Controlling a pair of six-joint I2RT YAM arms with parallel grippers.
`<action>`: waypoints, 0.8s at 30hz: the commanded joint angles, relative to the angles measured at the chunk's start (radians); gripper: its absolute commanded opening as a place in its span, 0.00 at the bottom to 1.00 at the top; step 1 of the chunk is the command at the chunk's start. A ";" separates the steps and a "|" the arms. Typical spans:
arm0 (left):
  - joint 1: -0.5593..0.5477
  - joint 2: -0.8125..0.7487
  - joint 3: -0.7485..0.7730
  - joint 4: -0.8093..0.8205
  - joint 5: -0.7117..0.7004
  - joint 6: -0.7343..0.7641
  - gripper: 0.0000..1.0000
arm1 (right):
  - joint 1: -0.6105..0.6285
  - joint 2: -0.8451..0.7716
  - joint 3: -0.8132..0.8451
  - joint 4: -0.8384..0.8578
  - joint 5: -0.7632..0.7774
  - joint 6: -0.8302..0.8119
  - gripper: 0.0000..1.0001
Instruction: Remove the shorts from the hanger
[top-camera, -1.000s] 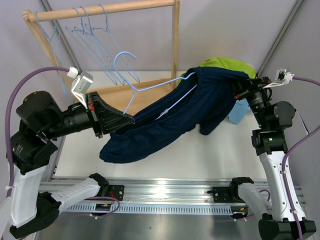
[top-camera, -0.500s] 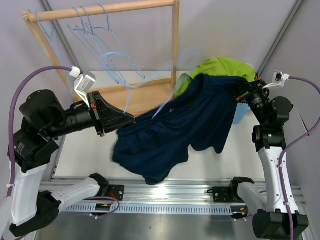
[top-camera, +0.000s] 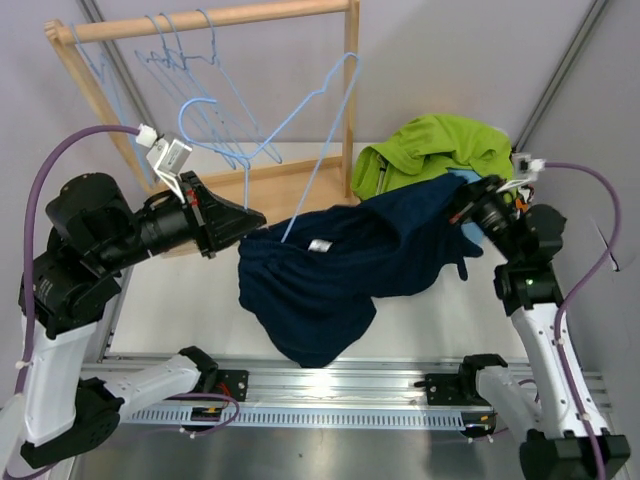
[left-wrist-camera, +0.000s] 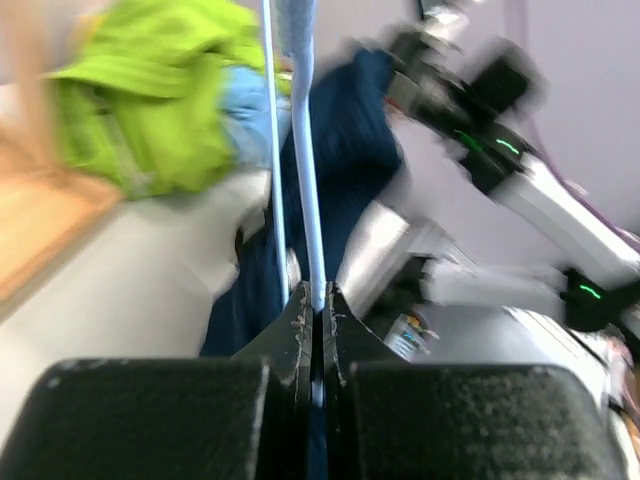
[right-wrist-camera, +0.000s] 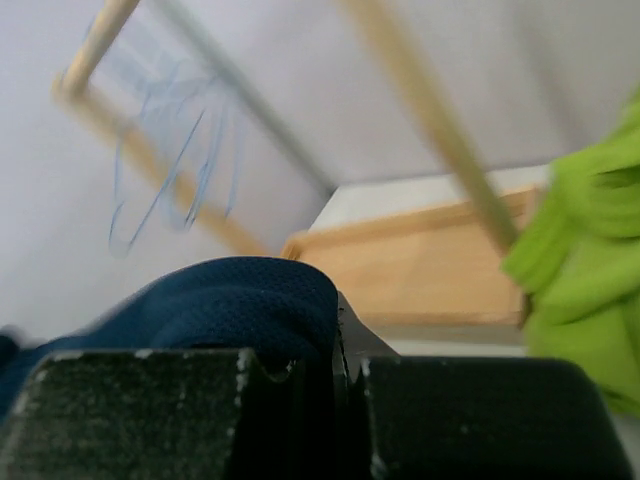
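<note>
Navy shorts (top-camera: 340, 270) sag between both hands. Left hand (top-camera: 257, 220) clenched on blue hanger (top-camera: 322, 125) wire; right hand (top-camera: 462, 208) clenched on the shorts' fabric.
Left wrist: hand pinches hanger wire; navy shorts just beyond its fingertips.
Right wrist: navy fabric gripped in hand; lime green shorts (right-wrist-camera: 590, 260) off to its right.

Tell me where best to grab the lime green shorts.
Pinch a raised fold on top of the lime green shorts, coming down from above: they lie in a crumpled heap, and the dark navy shorts stretch across their near side.
</note>
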 joint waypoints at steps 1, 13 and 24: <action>-0.006 0.054 0.071 -0.026 -0.270 0.047 0.00 | 0.190 -0.072 -0.006 0.054 -0.018 -0.157 0.00; -0.005 0.374 0.287 -0.070 -0.680 0.130 0.00 | 0.298 -0.108 0.297 -0.180 -0.060 -0.317 0.00; 0.060 0.726 0.716 -0.084 -0.617 0.116 0.00 | 0.298 -0.152 0.355 -0.249 -0.065 -0.370 0.00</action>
